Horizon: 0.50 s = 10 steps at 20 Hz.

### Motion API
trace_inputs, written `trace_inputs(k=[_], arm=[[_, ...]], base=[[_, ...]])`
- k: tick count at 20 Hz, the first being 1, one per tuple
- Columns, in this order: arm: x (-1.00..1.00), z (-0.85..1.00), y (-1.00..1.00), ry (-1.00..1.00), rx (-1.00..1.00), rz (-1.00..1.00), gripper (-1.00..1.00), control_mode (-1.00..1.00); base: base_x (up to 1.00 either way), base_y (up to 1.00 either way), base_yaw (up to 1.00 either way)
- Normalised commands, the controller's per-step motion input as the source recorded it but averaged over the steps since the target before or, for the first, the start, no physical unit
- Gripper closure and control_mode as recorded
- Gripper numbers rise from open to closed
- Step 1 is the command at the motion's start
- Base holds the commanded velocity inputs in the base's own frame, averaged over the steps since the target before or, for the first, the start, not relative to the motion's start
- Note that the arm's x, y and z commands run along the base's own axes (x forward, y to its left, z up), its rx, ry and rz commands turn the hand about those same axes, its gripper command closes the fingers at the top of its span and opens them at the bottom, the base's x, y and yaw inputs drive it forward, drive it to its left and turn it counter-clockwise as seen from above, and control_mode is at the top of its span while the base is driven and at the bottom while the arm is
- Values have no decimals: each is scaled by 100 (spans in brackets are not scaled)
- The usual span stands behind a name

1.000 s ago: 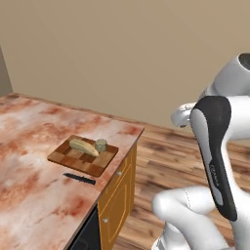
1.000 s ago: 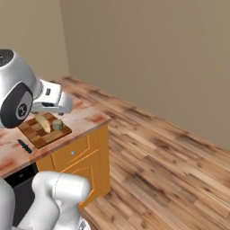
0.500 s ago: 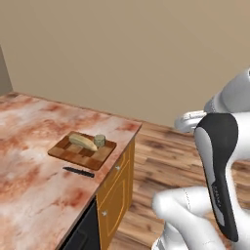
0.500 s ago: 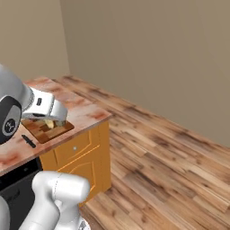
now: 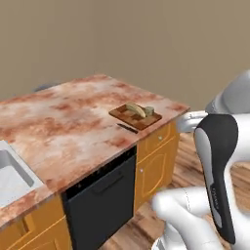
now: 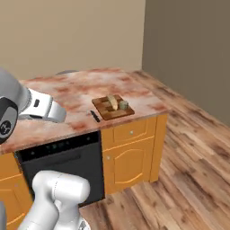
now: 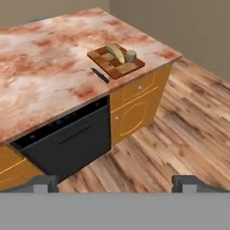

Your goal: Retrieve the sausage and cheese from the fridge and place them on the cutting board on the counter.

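One long desk (image 5: 73, 127) takes up most of the scene: a reddish-pink marbled stone top with a smooth, blotchy surface, set over orange wooden cabinets (image 6: 132, 152) with flat panelled fronts and small round knobs. A black dishwasher front (image 7: 67, 141) with a bar handle sits beside those cabinets, and the pale basin of a sink (image 5: 12, 176) is let into the stone at the left edge of the left base view. Wooden plank flooring (image 7: 179, 130) with streaked grain runs around the end of the desk.

Near the desk's corner lies the cutting board (image 7: 116, 61), thin, flat and rectangular, brown with darker stripes. On it rest a piece of bread (image 7: 115, 52), a pale tan-yellow elongated chunk, and just beside it a small stubby greenish-grey cylinder (image 7: 130, 56). A slim black knife (image 7: 99, 75) lies on the stone just off the board's edge.

Compared with a second ago, both base views have swung wide, so the whole picture has shifted; the board and its load lie as before.

The tool (image 7: 116, 183) stands with its fingertips (image 7: 42, 183) spread fully apart and nothing between them, out over the floor, well apart from the desk. No writing can be read.
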Motion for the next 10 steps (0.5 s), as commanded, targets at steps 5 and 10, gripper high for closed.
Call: trace_inputs(k=[5,10], arm=[[0,0,0,0,0,0,-100,100],[0,0,0,0,0,0,-100,100]], base=[[-13,39,100],[-39,35,100]])
